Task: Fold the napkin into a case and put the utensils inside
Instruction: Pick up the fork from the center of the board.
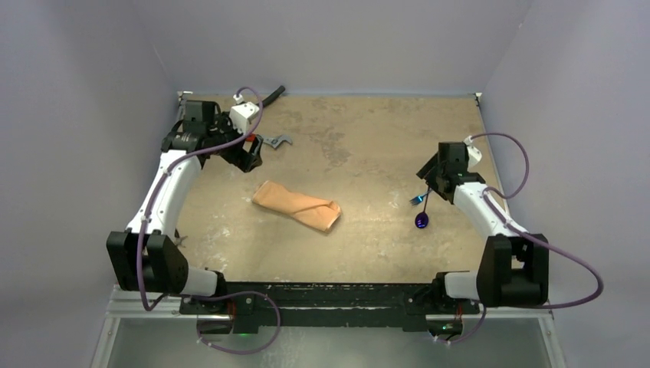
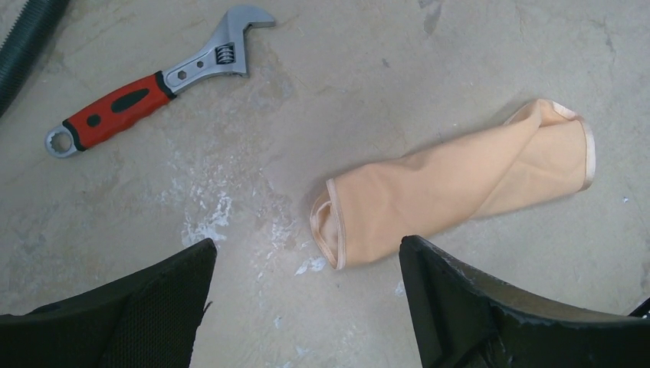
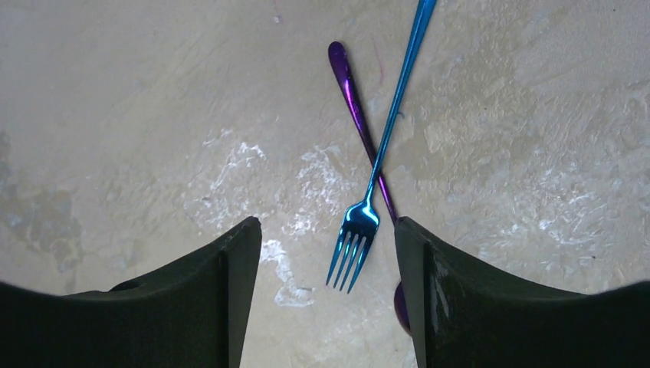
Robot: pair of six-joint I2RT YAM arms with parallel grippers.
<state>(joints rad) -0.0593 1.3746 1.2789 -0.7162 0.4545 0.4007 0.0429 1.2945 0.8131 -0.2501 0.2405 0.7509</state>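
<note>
The peach-orange napkin (image 1: 297, 205) lies mid-table folded into a long narrow case; in the left wrist view (image 2: 452, 184) its open end faces my left gripper. My left gripper (image 2: 306, 268) is open and empty, above the table just short of that open end. The blue fork (image 3: 383, 146) lies crossed over the purple spoon (image 3: 354, 100) at the right of the table; the spoon's bowl (image 1: 421, 221) shows in the top view and the fork's head (image 1: 417, 200) above it. My right gripper (image 3: 327, 261) is open above them, the fork's tines between its fingers.
A red-handled wrench (image 2: 146, 88) lies at the back left, its jaw (image 1: 280, 141) showing beside the left arm. A black hose (image 1: 270, 95) lies at the back edge, also in the left wrist view (image 2: 27, 42). Grey walls stand on three sides.
</note>
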